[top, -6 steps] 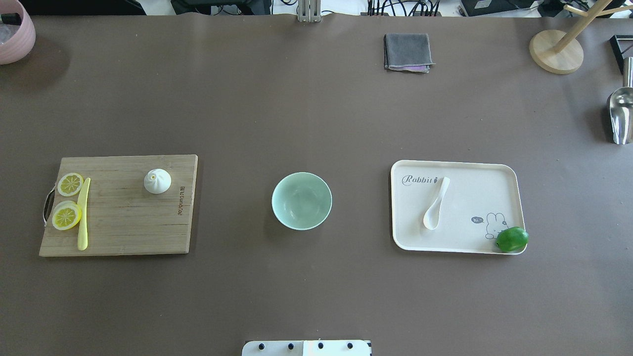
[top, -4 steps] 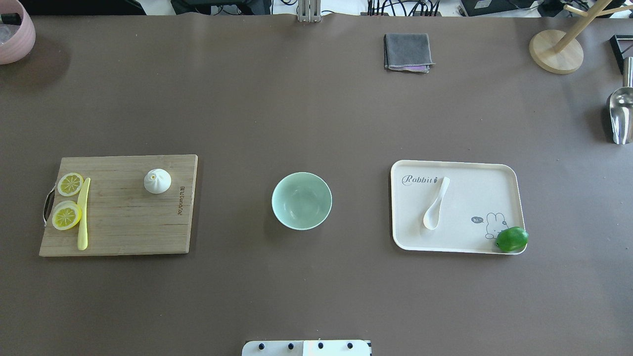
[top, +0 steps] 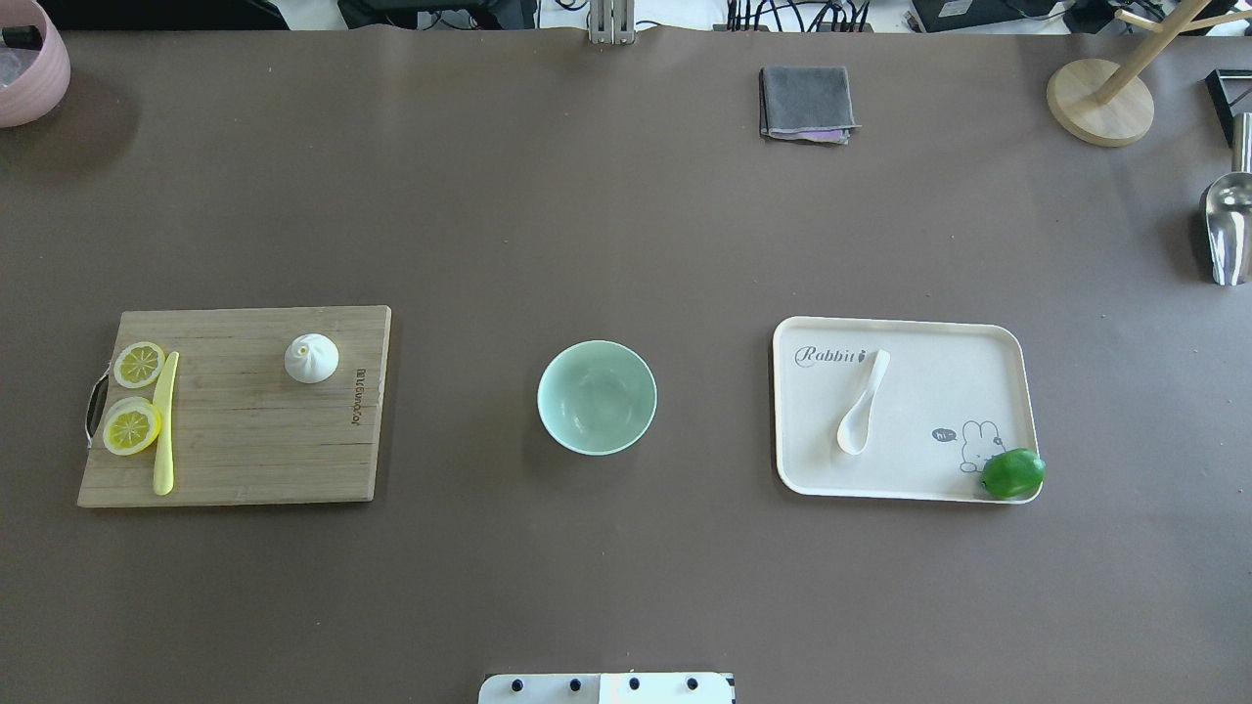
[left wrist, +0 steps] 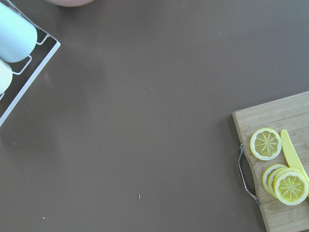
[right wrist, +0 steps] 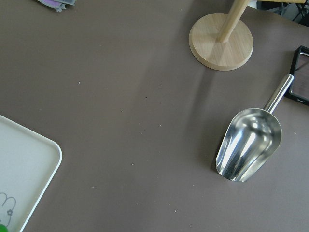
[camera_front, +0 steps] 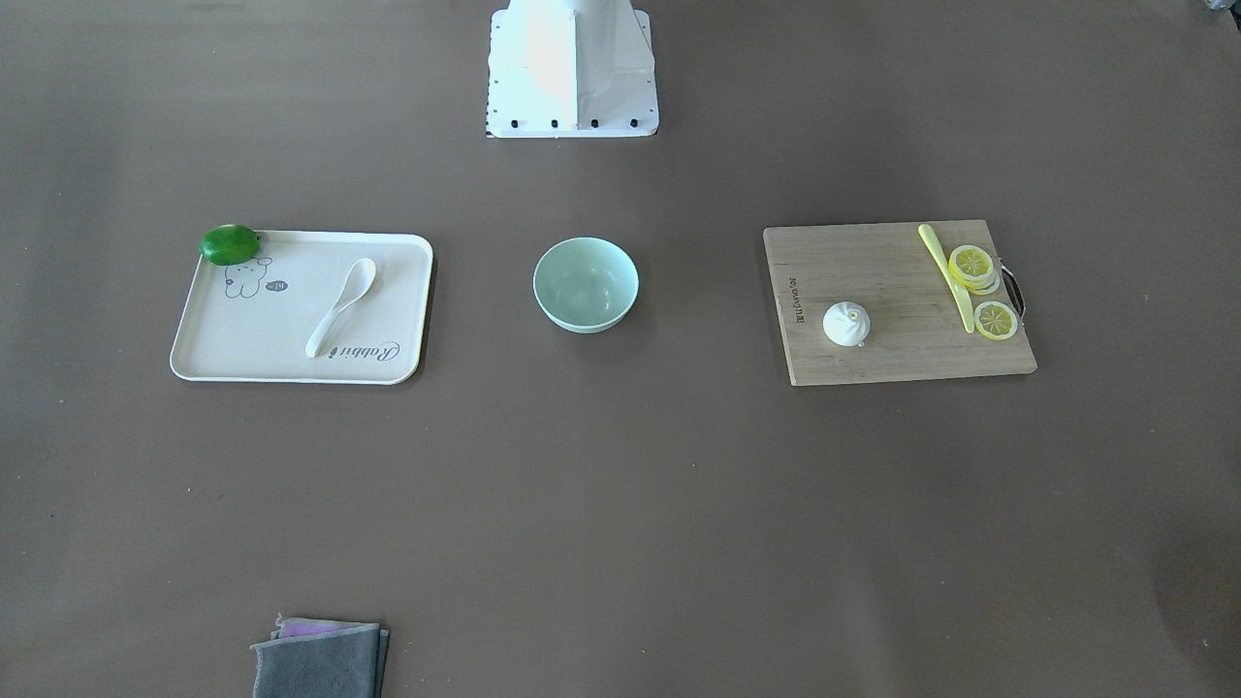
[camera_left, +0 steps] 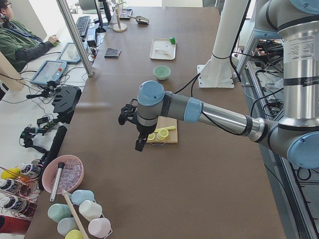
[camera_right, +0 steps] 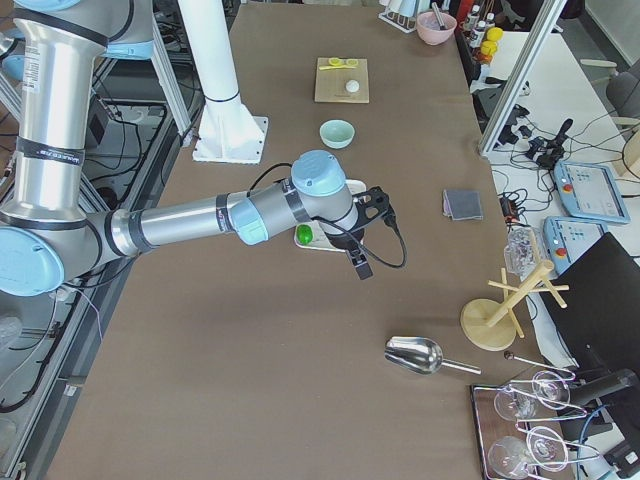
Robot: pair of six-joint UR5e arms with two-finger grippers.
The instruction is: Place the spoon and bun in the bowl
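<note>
In the overhead view the spoon (top: 861, 406) lies on a cream tray (top: 978, 337) at three o'clock from the bowl (top: 597, 397). The bun (top: 311, 358) sits upright on a wooden cutting board (top: 245, 440) at nine o'clock from the bowl, and all three are well apart. The left gripper (camera_left: 141, 144) and the right gripper (camera_right: 358, 265) hang above the table's two ends, seen only from the side, so I cannot tell how far either pincer is parted, but both grip nothing.
</note>
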